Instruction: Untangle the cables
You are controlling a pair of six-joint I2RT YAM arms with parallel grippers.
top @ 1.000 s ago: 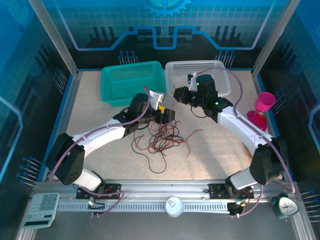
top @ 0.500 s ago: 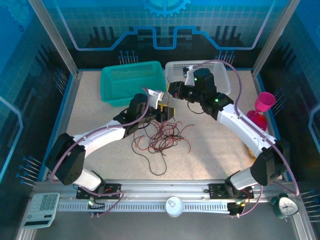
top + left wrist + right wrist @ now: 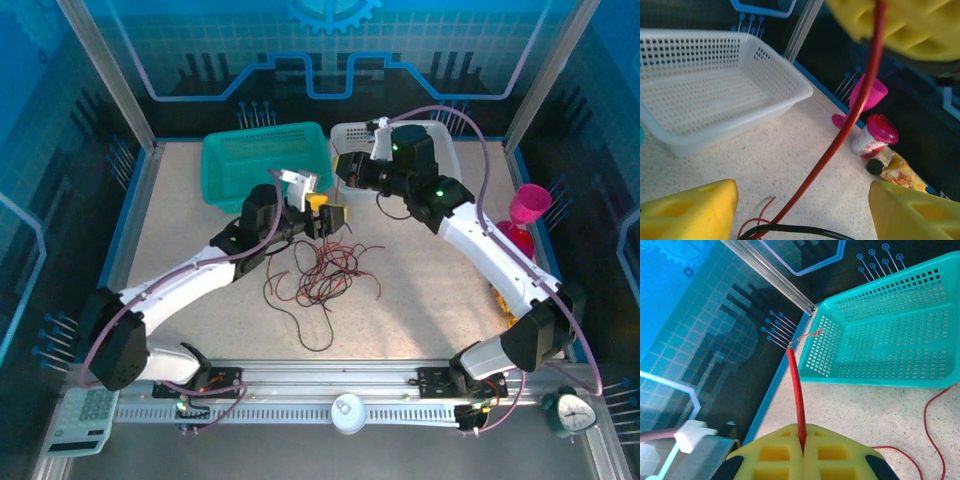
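A teal basket (image 3: 262,165) and a white basket (image 3: 352,134) are sitting side by side along the far edge of the desk (image 3: 430,290). The right arm is reaching across the front of the white one and hiding much of it. A pink goblet (image 3: 527,206) is standing near the right edge. In the left wrist view a pink-lidded cup (image 3: 875,135) and a crumpled snack packet (image 3: 899,171) are lying just beside its foot. A calculator (image 3: 88,416) and a small clock (image 3: 571,411) are resting on the near rail, well apart from the work.

The cables (image 3: 320,272) are sprawling in a loose tangle near the middle of the desk, thin red strands crossing thin black ones. One black loop is trailing toward the near edge.

The right pincer (image 3: 802,432) is hovering in front of the baskets, its yellow pads pressed together and clamping a red cable (image 3: 797,385). The cable's short free end is sticking out past the pads and showing frayed copper strands at its tip.

The left pincer (image 3: 802,202) is hanging high above the far side of the tangle with its yellow fingers (image 3: 695,212) standing wide apart and gripping nothing. The red cable is running taut between them without touching either. A black cable (image 3: 790,230) is crossing below.
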